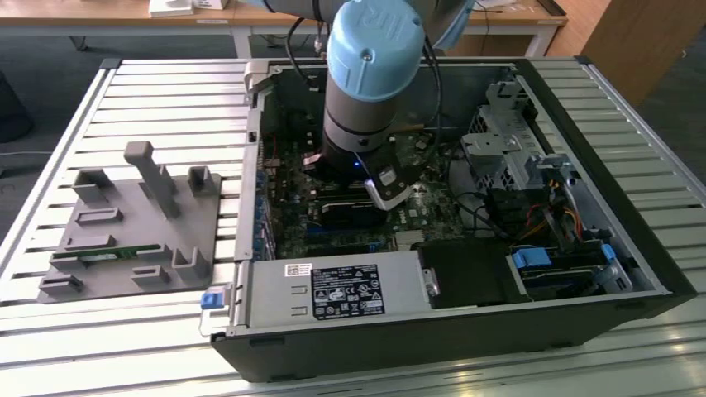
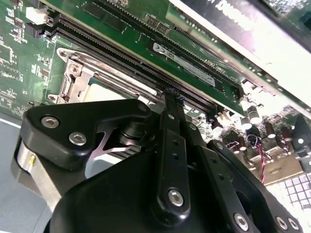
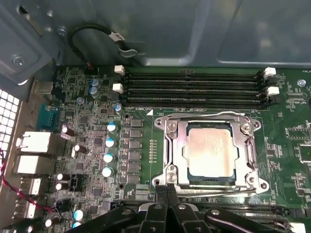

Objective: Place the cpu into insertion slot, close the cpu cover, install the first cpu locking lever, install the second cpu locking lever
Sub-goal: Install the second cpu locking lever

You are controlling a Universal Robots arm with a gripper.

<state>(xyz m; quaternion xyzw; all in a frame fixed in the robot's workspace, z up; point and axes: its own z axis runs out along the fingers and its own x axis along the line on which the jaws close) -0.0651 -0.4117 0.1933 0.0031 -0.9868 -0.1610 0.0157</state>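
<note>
The cpu lies flat in the insertion slot on the green board, its dull metal top showing. The silver cpu cover is folded down around it. One wire locking lever runs along the socket's far edge, and a second lever runs along the edge nearest my fingers. My gripper is shut with nothing between its fingers, its tips at a corner of the socket by that second lever. In the second wrist view my gripper sits right beside the cover and cpu. My arm reaches down into the open computer case.
Black memory slots lie just beyond the socket, and silver capacitors stand beside it. A large black card sits past the memory slots. The power supply and drive cage crowd the case. A grey fixture plate sits outside at the exterior view's left.
</note>
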